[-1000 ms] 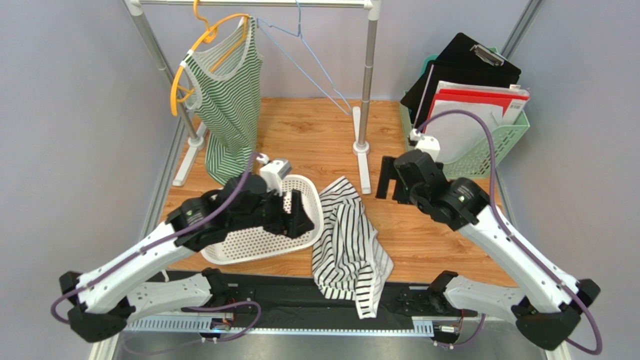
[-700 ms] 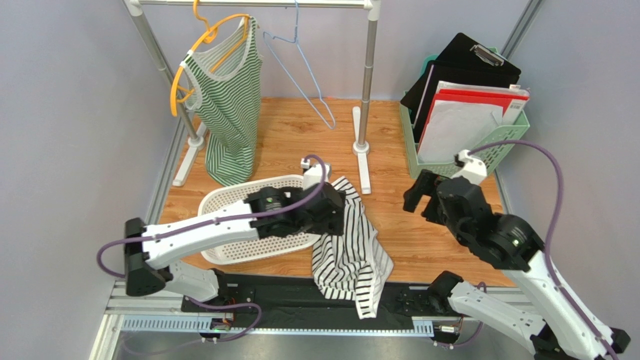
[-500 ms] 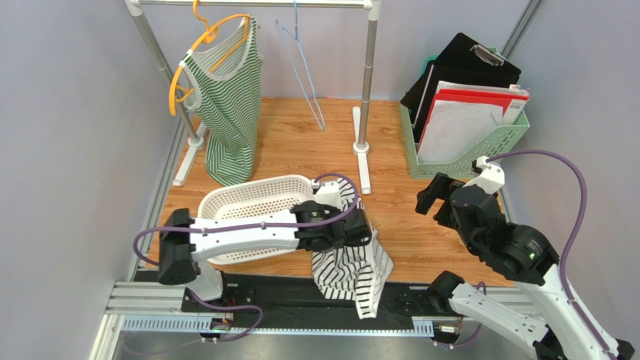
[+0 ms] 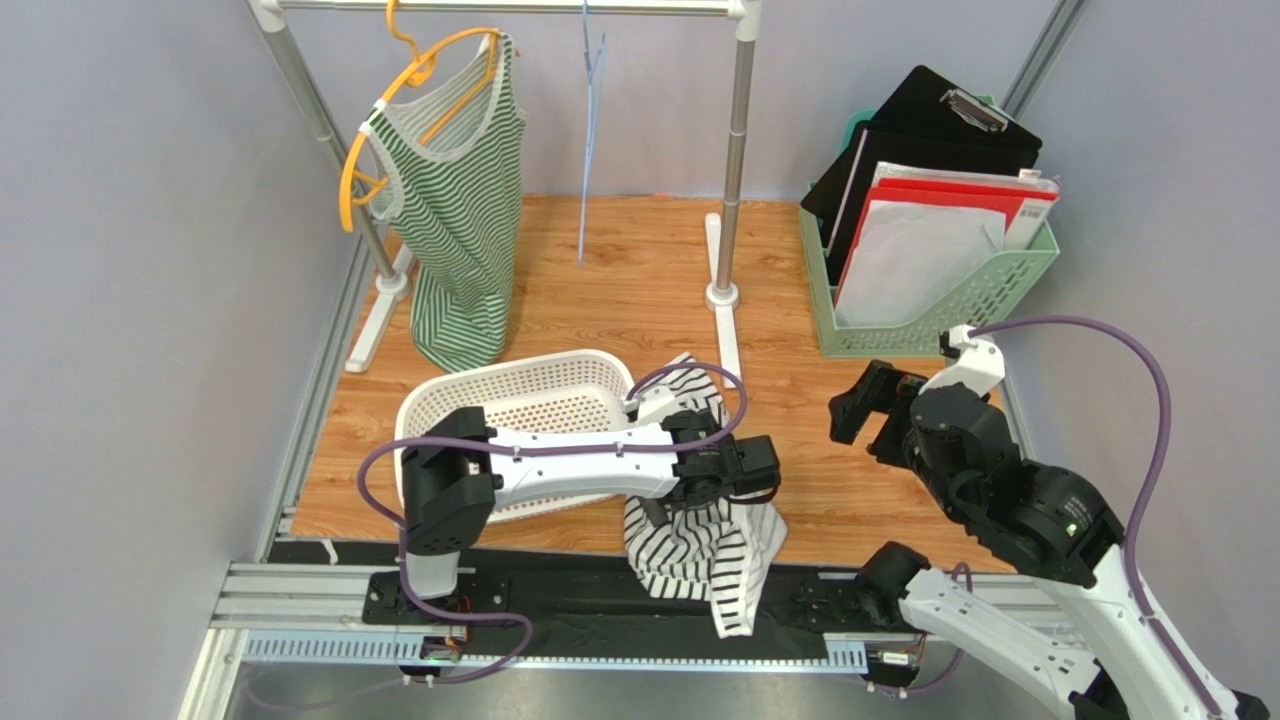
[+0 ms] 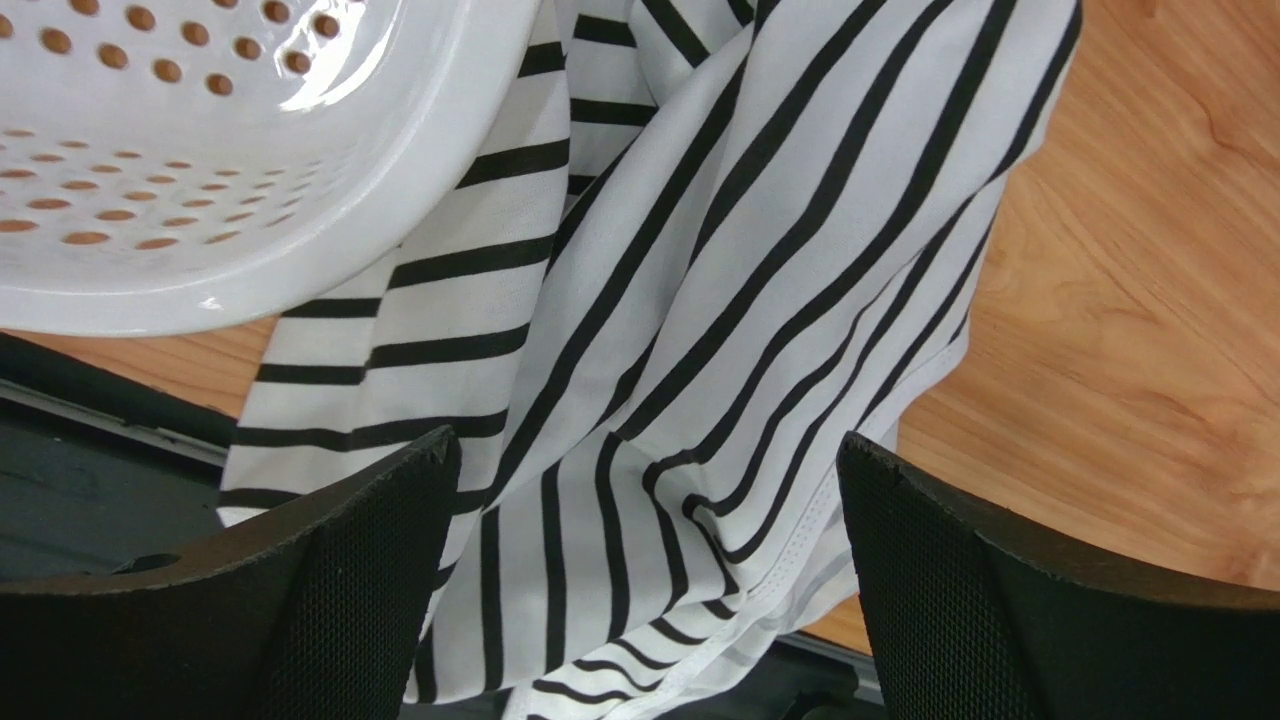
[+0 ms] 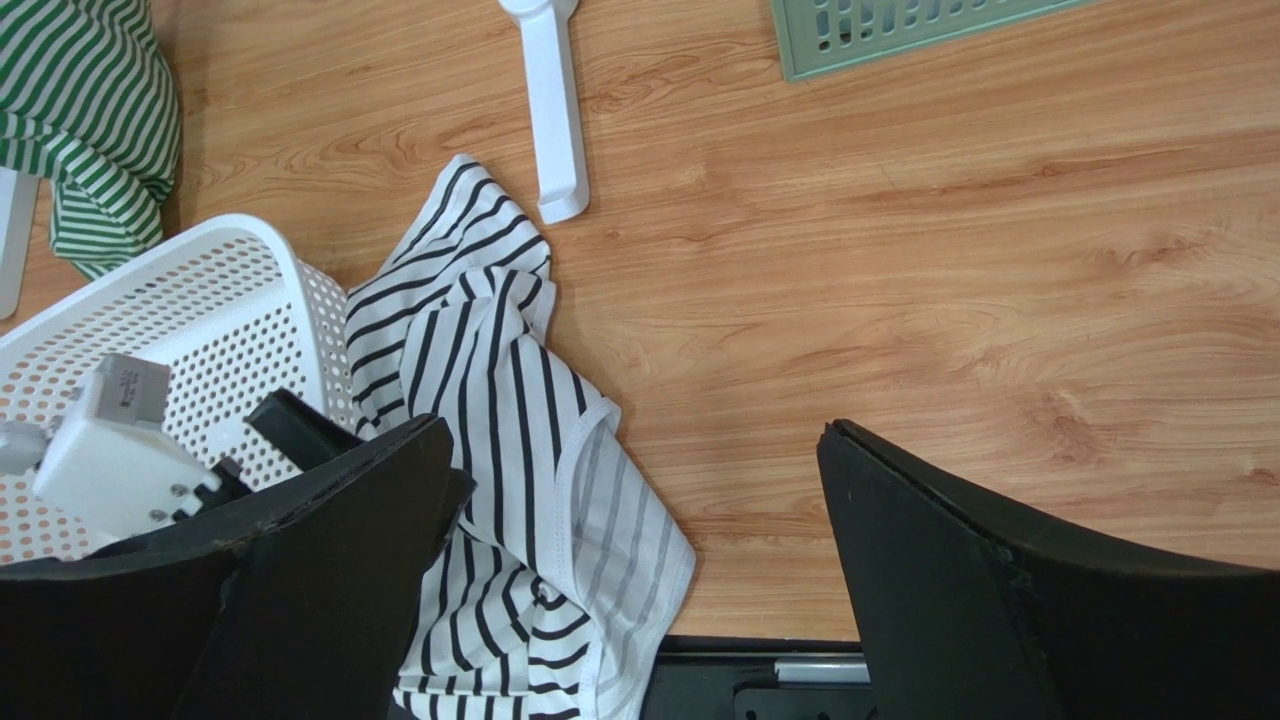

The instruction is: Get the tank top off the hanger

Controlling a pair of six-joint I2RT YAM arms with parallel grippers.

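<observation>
Already off its hanger, black-and-white striped fabric tank top lies crumpled on wooden bench against white perforated plastic basket; left jaws, right jaws both spread, empty. Risk: left jaws, low beside basket, could snag fabric when lifting.

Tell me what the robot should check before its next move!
1. Is the left gripper open? Ok: jaws wide above the black-and-white top, gripping nothing.
2. Is the right gripper open? Ok: empty, over the table.
3. Is the black-and-white top off any hanger? Ok: it lies on the table against the white basket.
4. Is the green tank top off the orange hanger? Not ok: it hangs there.
</observation>
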